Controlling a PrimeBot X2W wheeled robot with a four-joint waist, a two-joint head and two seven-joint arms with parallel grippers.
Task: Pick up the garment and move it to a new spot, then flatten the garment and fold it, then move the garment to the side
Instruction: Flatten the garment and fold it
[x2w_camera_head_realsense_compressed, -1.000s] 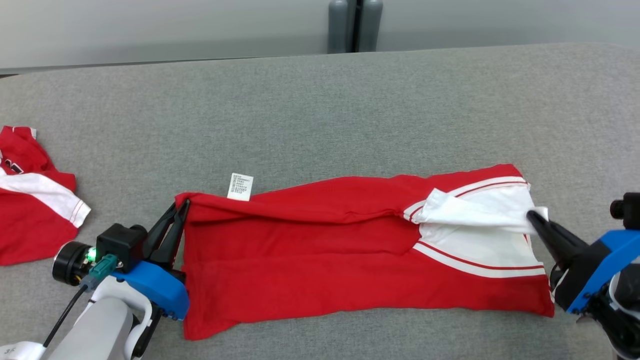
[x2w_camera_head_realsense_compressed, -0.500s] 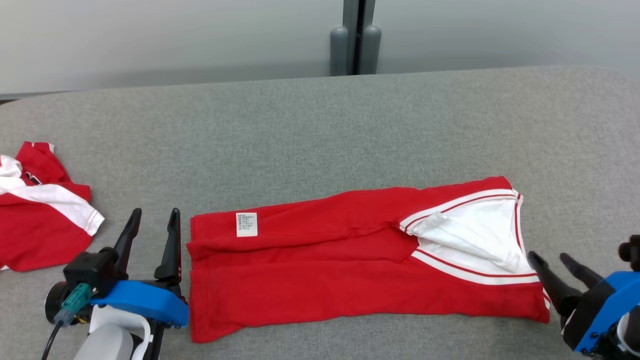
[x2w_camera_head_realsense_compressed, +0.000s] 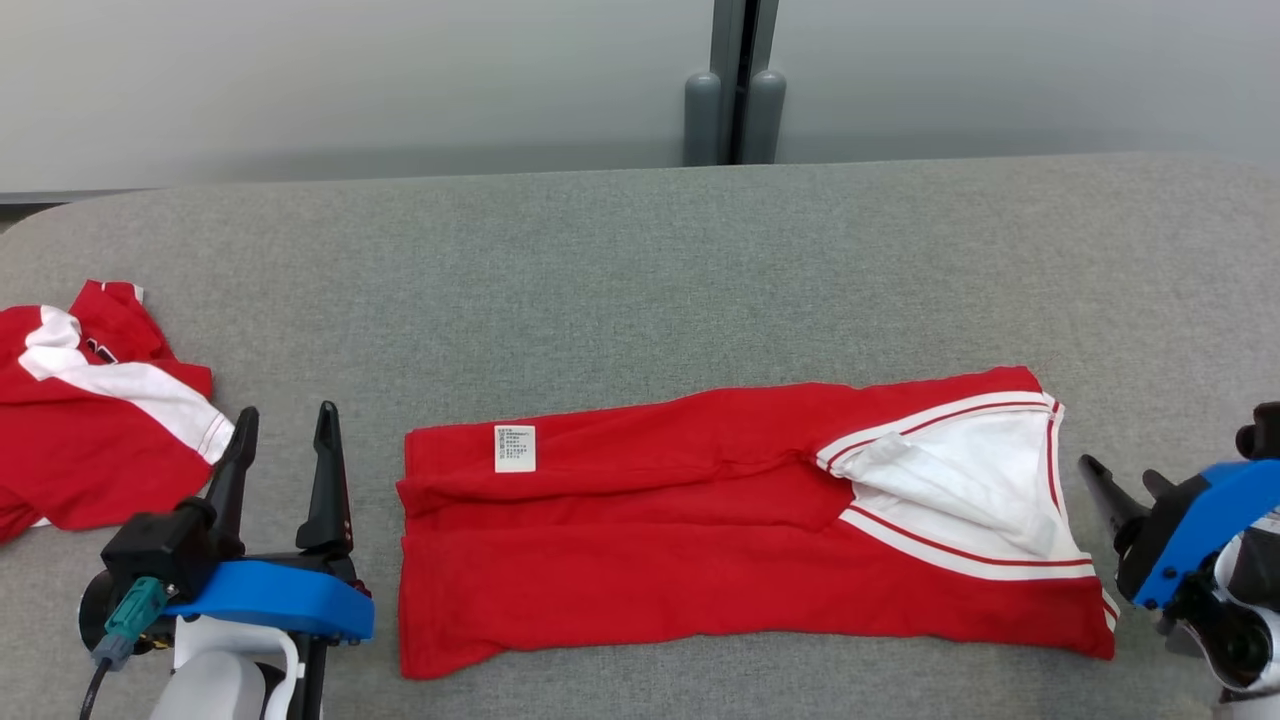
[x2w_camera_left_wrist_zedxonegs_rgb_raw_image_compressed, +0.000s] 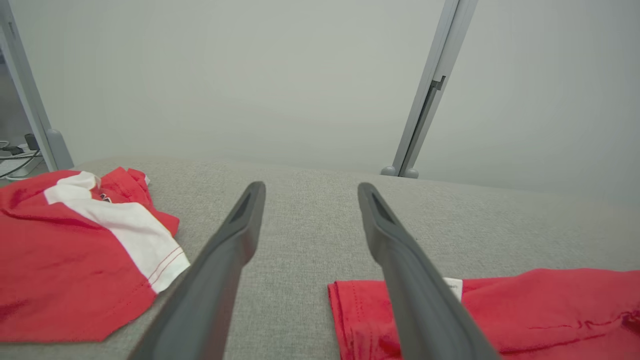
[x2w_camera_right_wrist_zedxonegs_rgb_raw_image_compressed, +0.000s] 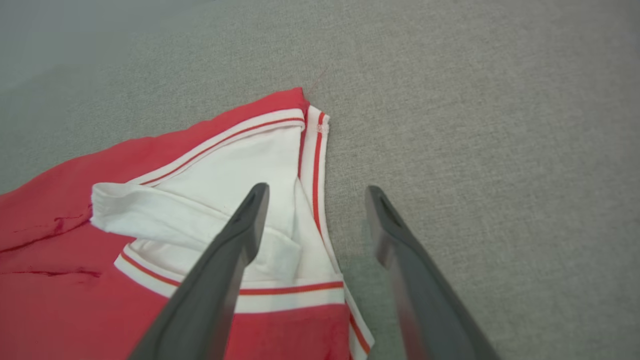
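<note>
Left hand (x2w_camera_head_realsense_compressed: 287, 412) and right hand (x2w_camera_head_realsense_compressed: 1118, 470) have released garment (x2w_camera_head_realsense_compressed: 650, 560) edges.

The garment (x2w_camera_head_realsense_compressed: 700, 560) is soft matt red cloth, lightly creased, with white trim and a smooth white label (x2w_camera_head_realsense_compressed: 514, 448). The desk (x2w_camera_head_realsense_compressed: 640, 280) is covered in coarse matt grey woven fabric; the jaws look like smooth dark plastic.

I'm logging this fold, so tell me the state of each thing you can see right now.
Red garment: folded into a long strip, lying free
Care label: exposed, face up
Second red garment: crumpled, at left
Left gripper: open, empty
Right gripper: open, empty
</note>
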